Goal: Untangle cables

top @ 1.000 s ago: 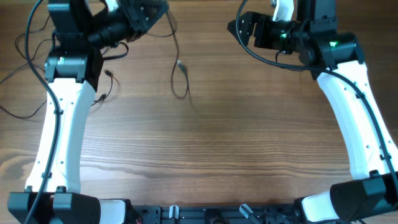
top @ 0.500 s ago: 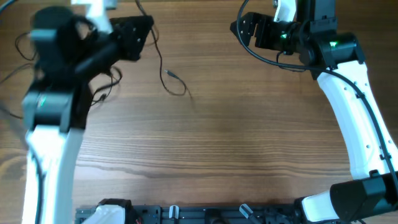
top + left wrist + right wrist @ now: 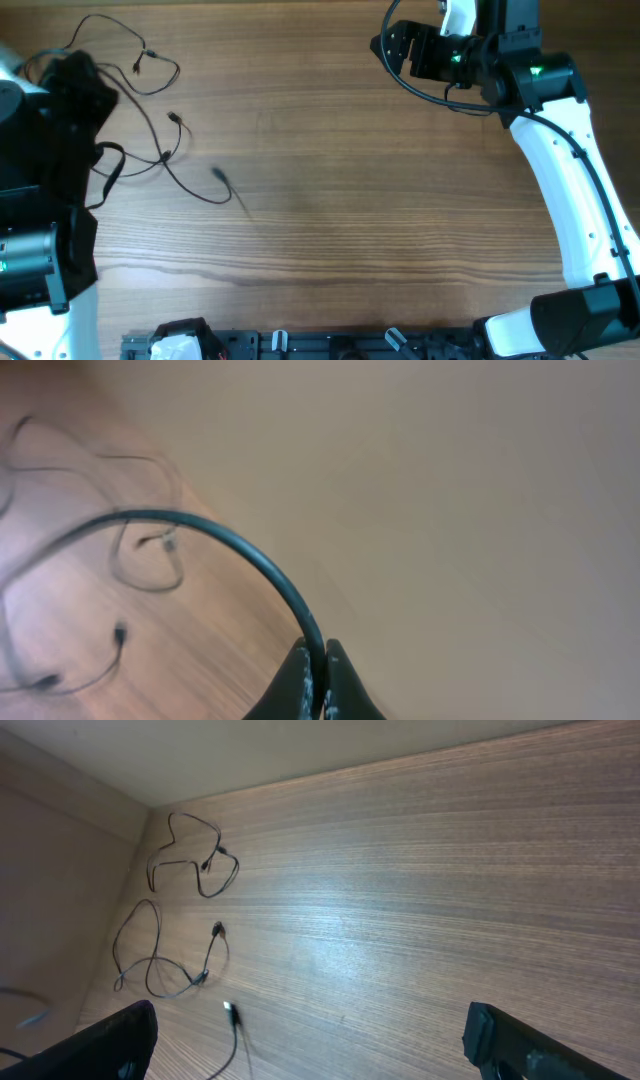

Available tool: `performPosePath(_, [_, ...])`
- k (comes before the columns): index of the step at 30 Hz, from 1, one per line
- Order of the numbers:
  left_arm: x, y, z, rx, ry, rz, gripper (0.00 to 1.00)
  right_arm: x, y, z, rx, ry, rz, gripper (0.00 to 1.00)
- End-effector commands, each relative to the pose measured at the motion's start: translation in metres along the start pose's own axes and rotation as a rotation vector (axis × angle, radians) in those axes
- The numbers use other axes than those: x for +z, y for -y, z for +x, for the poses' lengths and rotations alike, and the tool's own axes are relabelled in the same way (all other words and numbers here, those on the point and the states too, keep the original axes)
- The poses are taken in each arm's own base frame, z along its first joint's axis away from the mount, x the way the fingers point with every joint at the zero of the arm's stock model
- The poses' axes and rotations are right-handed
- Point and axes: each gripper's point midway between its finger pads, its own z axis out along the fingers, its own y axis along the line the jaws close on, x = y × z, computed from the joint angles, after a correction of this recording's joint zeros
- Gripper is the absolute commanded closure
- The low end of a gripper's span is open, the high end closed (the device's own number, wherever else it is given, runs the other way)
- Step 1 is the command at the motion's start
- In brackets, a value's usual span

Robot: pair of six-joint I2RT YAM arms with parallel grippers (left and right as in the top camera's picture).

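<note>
Just swung way out to the far-left edge with the left gripper pinched tight on one strand of the cables, dragging that blurred plug end down and left out of the middle. Looks like one strand peeling free, though still looped up with the rest at far left. Further back, no change at the right gripper: spread wide, holding nothing.

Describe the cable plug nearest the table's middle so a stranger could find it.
Start at the wooden table's far-left corner, where thin black cables sprawl. One strand curves toward the centre, ending in a small dark plug, farther out than any other end.
</note>
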Motion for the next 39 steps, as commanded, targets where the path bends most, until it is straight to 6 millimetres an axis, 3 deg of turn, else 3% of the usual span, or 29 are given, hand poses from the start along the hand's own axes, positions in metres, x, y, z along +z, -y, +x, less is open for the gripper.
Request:
performPosePath(1, [-0.005,-0.04,-0.023,-0.412,0.105,-0.133,0.96,0.002,0.003,-0.001,-0.004,0.002,0.013,0.0])
performPosePath(6, [-0.013,-0.087,-0.032,-0.627,0.174,-0.28,0.96,0.002,0.003,-0.001,-0.008,0.003,0.015,0.0])
performPosePath(9, [-0.013,-0.094,-0.03,-0.74,0.17,-0.293,0.96,0.002,0.006,-0.002,-0.007,0.011,0.034,0.0])
performPosePath(12, [-0.004,-0.061,-0.028,-0.759,0.068,-0.143,0.96,0.002,0.006,-0.002,-0.004,0.011,0.034,0.0])
performPosePath(15, [-0.002,-0.005,-0.025,-0.68,-0.093,0.104,0.96,0.002,0.006,-0.002,-0.004,0.011,0.034,0.0])
performPosePath(18, [-0.013,0.046,-0.016,-0.548,-0.221,0.318,0.96,0.002,0.006,-0.002,-0.004,0.01,0.034,0.0])
performPosePath(24, [-0.022,0.077,0.002,-0.458,-0.295,0.422,0.96,0.002,0.006,-0.002,-0.002,0.008,0.035,0.0])
performPosePath(27, [-0.044,0.113,0.025,-0.2,-0.387,0.621,0.96,0.002,0.006,-0.001,-0.002,0.007,0.035,0.0])
performPosePath(29, [-0.055,0.125,0.036,-0.089,-0.419,0.702,0.96,0.002,0.007,-0.001,-0.002,0.007,0.035,0.0])
performPosePath(31, [-0.06,0.127,0.046,0.003,-0.439,0.739,0.96,0.002,0.007,-0.001,-0.001,0.004,0.036,0.0])
performPosePath(33, [-0.054,0.115,0.056,0.074,-0.452,0.705,0.96,0.002,0.008,0.001,0.002,-0.002,0.039,0.0])
performPosePath(39, [-0.023,0.061,0.105,0.271,-0.61,0.55,0.96,0.002,0.008,0.001,0.002,-0.002,0.039,0.0])
